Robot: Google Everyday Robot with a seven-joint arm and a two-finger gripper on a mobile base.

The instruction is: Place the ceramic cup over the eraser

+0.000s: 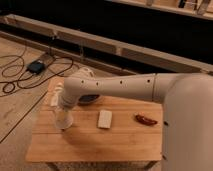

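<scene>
The off-white ceramic cup [63, 120] stands at the left side of the wooden table [95, 142]. My gripper [62, 107] is directly over the cup, at the end of the white arm [120, 87] that reaches in from the right. The eraser [145, 120], a small dark reddish-brown block, lies at the right side of the table, far from the cup.
A pale beige flat pad [105, 119] lies mid-table between cup and eraser. A dark round bowl [90, 99] sits at the back, partly hidden by the arm. A white object [54, 95] lies at the back left corner. Cables [30, 70] lie on the floor to the left.
</scene>
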